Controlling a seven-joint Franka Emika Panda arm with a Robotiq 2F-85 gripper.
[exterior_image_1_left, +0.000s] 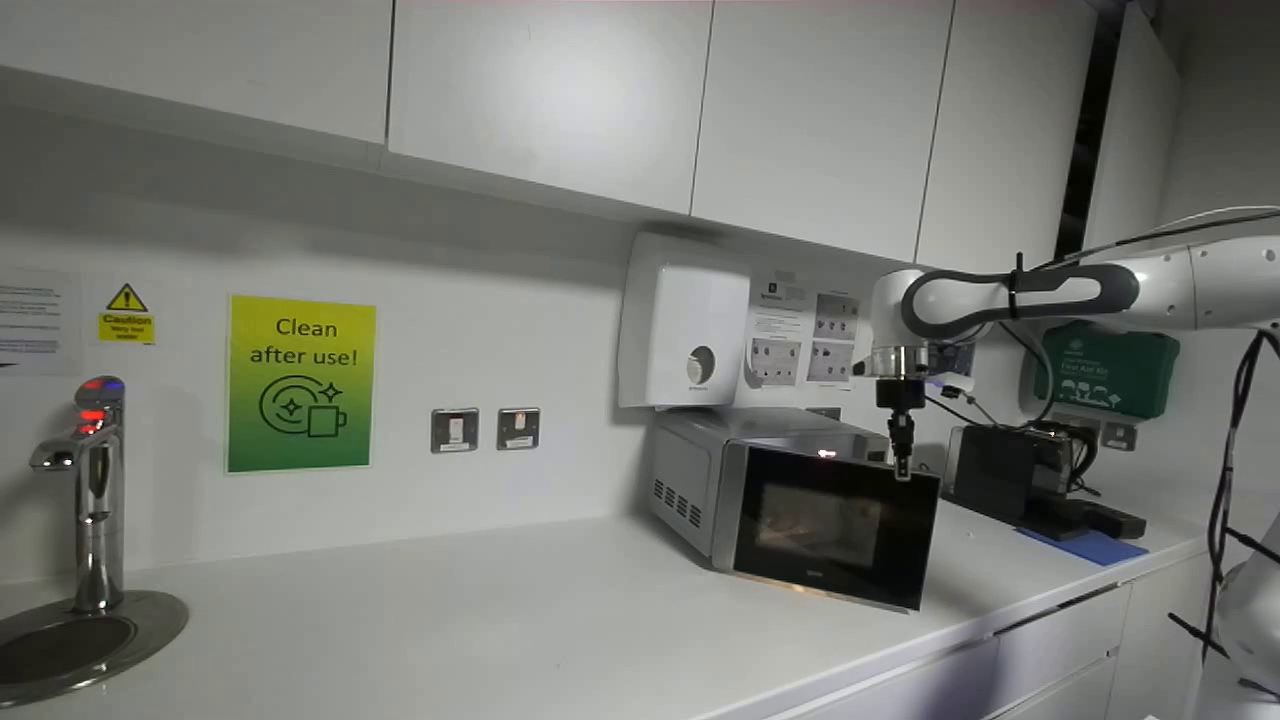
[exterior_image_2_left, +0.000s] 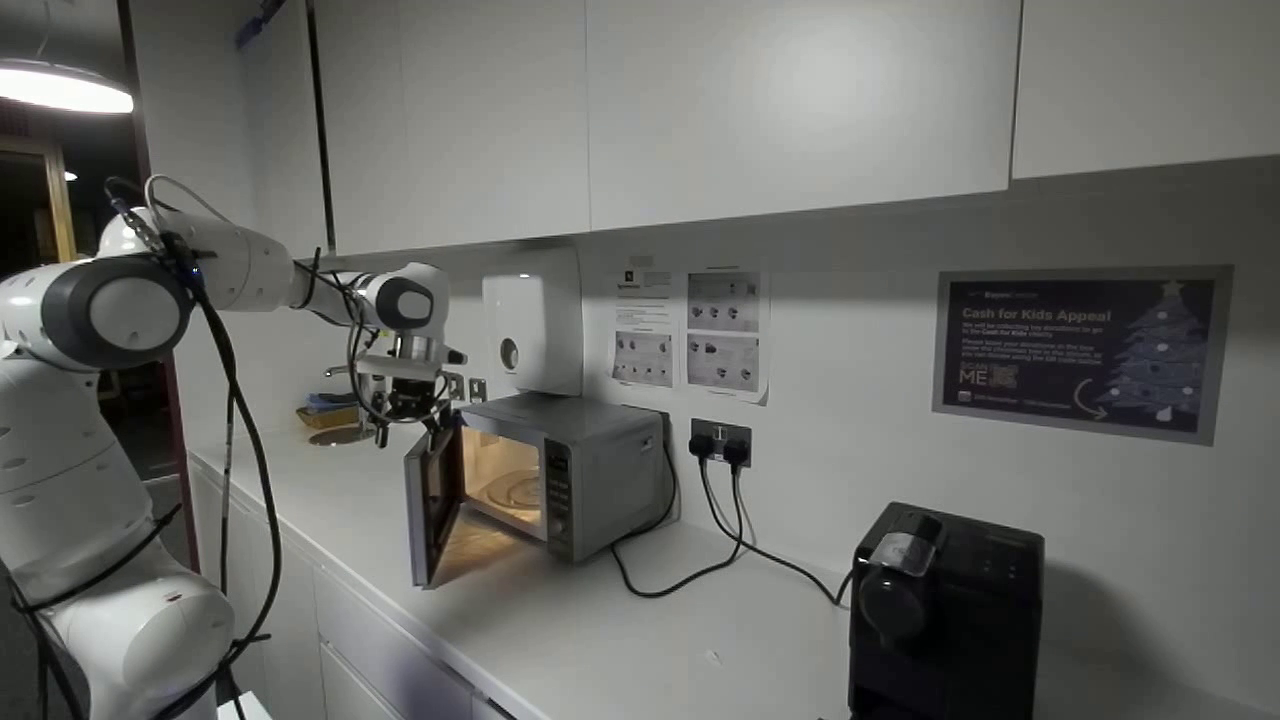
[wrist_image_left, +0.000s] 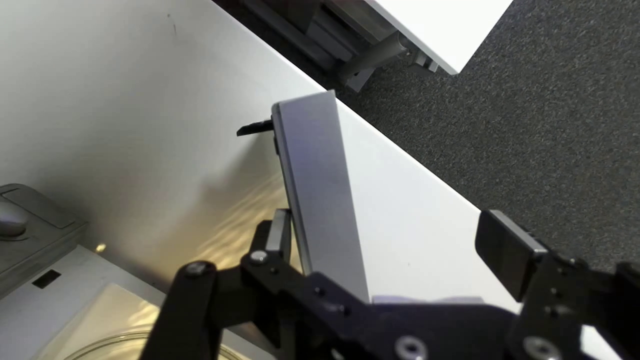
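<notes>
straddling the top edge of the silver-framed black-glass microwave door (wrist_image_left: 321, 185) in the wrist view, the black two-fingered gripper (wrist_image_left: 387, 222) is spread wide: one finger (wrist_image_left: 278, 232) sits right beside the door's inner side, whether touching i cannot tell, and its mate is well apart from the outer side. the door stands swung out from the boxy grey metal microwave (exterior_image_2_left: 612, 475) on the long white counter (exterior_image_1_left: 430, 620). the wrist view alone clearly shows the small black plastic latch (wrist_image_left: 255, 127) jutting from the door's inner side, and the dark speckled carpet (wrist_image_left: 550, 140) below. inside, the round clear glass turntable (exterior_image_2_left: 515, 490) is lit in an exterior view and partly seen from the wrist; where the door's dark front faces the camera, it is hidden, and the gripper's fingers overlap. a yellow-to-green paper "clean after use!" sign (exterior_image_1_left: 302, 383) and a green first aid case (exterior_image_1_left: 1105, 370) each appear in an exterior view only, as does a dark rectangular poster (exterior_image_2_left: 1080, 352) headed "cash for kids appeal".
</notes>
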